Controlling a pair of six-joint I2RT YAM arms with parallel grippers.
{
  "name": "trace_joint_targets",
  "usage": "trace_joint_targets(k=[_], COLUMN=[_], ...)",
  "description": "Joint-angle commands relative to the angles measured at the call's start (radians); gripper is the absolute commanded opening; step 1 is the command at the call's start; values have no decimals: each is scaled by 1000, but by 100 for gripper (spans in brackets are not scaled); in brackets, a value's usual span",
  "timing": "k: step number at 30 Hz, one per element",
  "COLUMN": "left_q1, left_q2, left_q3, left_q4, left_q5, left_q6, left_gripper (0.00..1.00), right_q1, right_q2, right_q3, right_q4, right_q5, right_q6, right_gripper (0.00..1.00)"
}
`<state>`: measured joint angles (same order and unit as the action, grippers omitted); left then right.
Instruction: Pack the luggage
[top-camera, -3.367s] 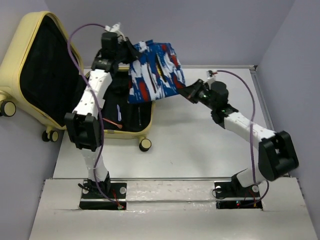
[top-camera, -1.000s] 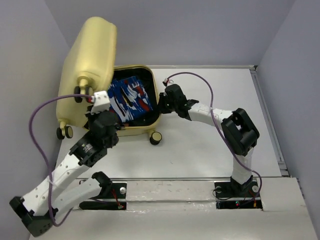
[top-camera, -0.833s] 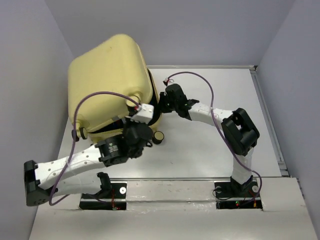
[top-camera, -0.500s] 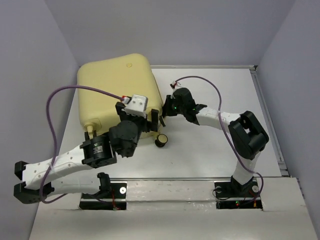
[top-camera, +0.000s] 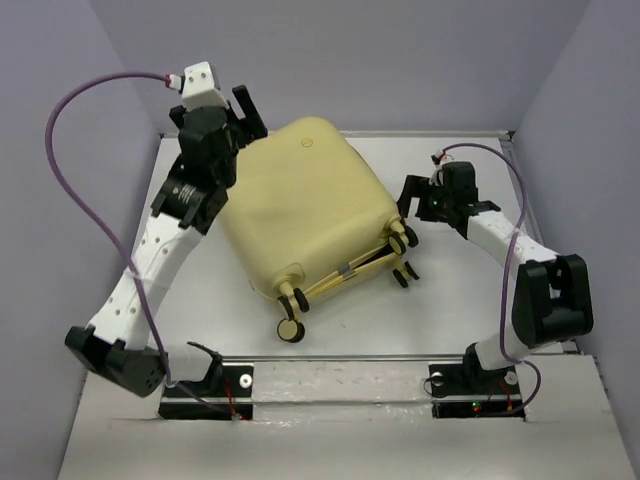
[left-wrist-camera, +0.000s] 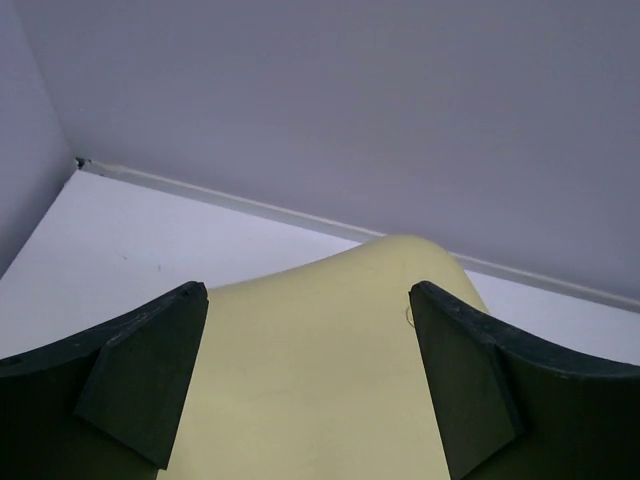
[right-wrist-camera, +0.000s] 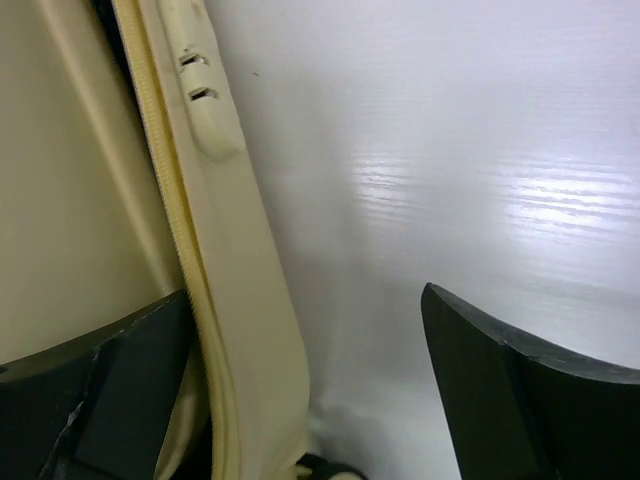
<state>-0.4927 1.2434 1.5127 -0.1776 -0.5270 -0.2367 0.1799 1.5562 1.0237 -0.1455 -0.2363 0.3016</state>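
Jaws of left gripper (left-wrist-camera: 308, 300) and right gripper (right-wrist-camera: 308, 295) are standing apart, empty; luggage (top-camera: 305, 210) is lying between them, long axis diagonal, wheels (top-camera: 402, 240) seemingly nearest the right one.

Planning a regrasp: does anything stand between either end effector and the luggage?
Nothing visible does. The left end effector hangs open over the closed luggage; the right end effector is open at its zippered edge.

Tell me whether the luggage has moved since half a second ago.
Yes. The luggage has shifted right in the top view, away from the left wall, and rotated.
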Motion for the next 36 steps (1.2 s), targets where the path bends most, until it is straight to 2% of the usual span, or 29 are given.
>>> trace_joint_targets(k=[1, 2, 3, 4, 5, 6, 7, 8, 9, 10, 12, 13, 14, 17, 20, 23, 26, 29, 31, 32, 33, 34, 35, 36], left_q1=[208, 242, 303, 328, 350, 370, 405, 417, 439, 447, 462, 476, 483, 483, 485, 467, 441, 425, 424, 424, 424, 424, 424, 424], left_q2=[187, 282, 330, 437, 500, 560, 685, 749, 808, 917, 1002, 1052, 1067, 1106, 1180, 1229, 1246, 1205, 1162, 1100, 1025, 1024, 934, 888], left_q3=[186, 222, 256, 338, 390, 515, 587, 665, 817, 889, 1036, 1049, 1029, 983, 1004, 982, 917, 784, 634, 568, 435, 367, 284, 121], left_q4=[-37, -42, -46, -68, -86, -109, -169, -198, -253, -270, -273, -232, -156, -67, -49, -63, -94, -89, -47, -21, 34, 35, 105, 145], left_q5=[313, 358, 399, 470, 498, 521, 588, 607, 646, 669, 728, 793, 830, 929, 1010, 1056, 1067, 1065, 1020, 1001, 958, 958, 914, 895], left_q6=[-88, -98, -99, -104, -102, -104, -105, -104, -105, -111, -124, -131, -150, -162, -136, -96, -49, -35, -39, -50, -79, -94, -122, -188], left_gripper=[94, 94, 94, 94, 93, 92, 91, 91, 90, 90, 87, 86, 86, 85, 84, 84, 84, 84, 84, 84, 84, 83, 83, 83], right_q1=[26, 26, 26, 26, 26, 45, 74, 111, 207, 260, 367, 439, 460, 497, 497, 497, 497, 497, 497, 497, 497, 497, 497, 497], right_q2=[-181, -244, -278, -313, -349, -411, -441, -467, -510, -524, -559, -582, -590, -628, -628, -549, -443, -369, -308, -288, -256, -255, -222, -200], right_q3=[59, 53, 47, 18, 0, -22, -46, -74, -124, -146, -215, -237, -275, -329, -350, -312, -268, -211, -188, -171, -137, -122, -108, -59], right_q4=[23, 15, 12, 12, 12, 12, 11, -3, -20, -67, -117, -140, -187, -236, -233, -191, -94, -22, 12, 29, 38, 53, 87, 98], right_q5=[27, 55, 77, 69, 51, 32, -1, -1, 6, 8, 44, 64, 55, 51, 61, 115, 149, 199, 262, 272, 285, 285, 295, 290], right_q6=[17, 25, 36, 59, 73, 86, 88, 80, 65, 53, 41, 44, 47, 67, 77, 67, 74, 77, 74, 68, 61, 60, 56, 53], right_gripper=[100, 98, 89, 54, 26, 11, 7, 7, 7, 7, 7, 7, 7, 7, 7, 7, 7, 7, 7, 7, 7, 7, 7, 7])
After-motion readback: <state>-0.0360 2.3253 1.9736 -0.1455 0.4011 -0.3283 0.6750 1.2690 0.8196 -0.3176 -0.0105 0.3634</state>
